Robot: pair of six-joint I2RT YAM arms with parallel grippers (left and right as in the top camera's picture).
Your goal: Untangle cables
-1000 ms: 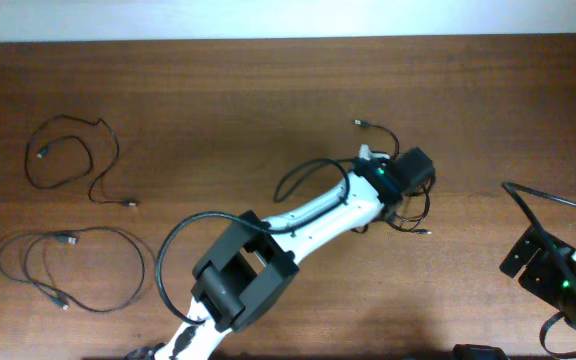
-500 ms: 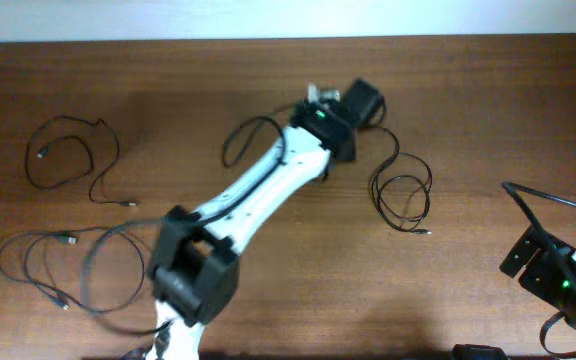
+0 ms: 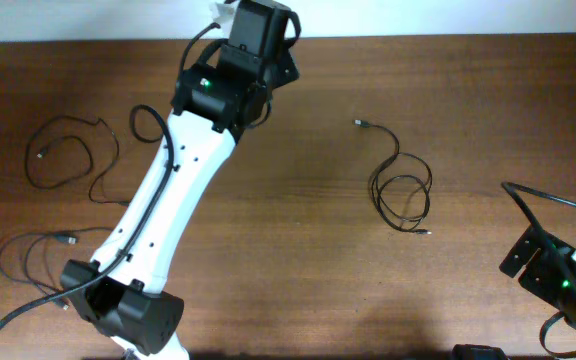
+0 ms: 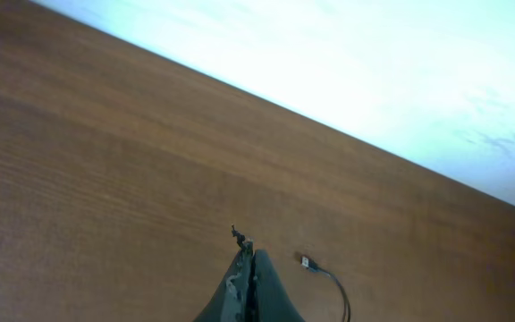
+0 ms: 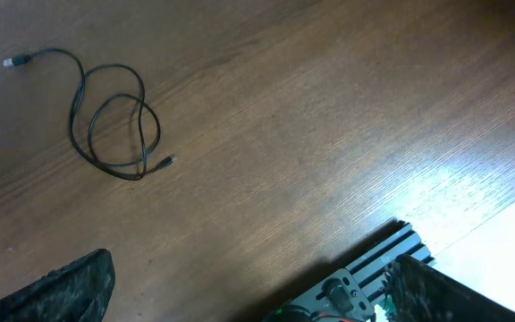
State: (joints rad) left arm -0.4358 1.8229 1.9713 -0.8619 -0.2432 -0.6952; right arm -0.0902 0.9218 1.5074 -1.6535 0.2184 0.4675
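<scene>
Cables are lying apart: one looped well off the right side of the left arm, two more close on its other side. The left gripper is reaching out beyond the arm's far end, fingers pressed together; whether they are pinching anything cannot be told. The right gripper is waiting, spread wide. A second ago the arm was leaning over that loop. Sorting is looking unfinished; next, the arm is probably needing to reach back toward that loop.

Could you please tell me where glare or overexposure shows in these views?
Right wrist: bright glare patch on the table at lower right, cable sharp; left wrist: background beyond the table edge washed out; overhead: evenly lit.
</scene>
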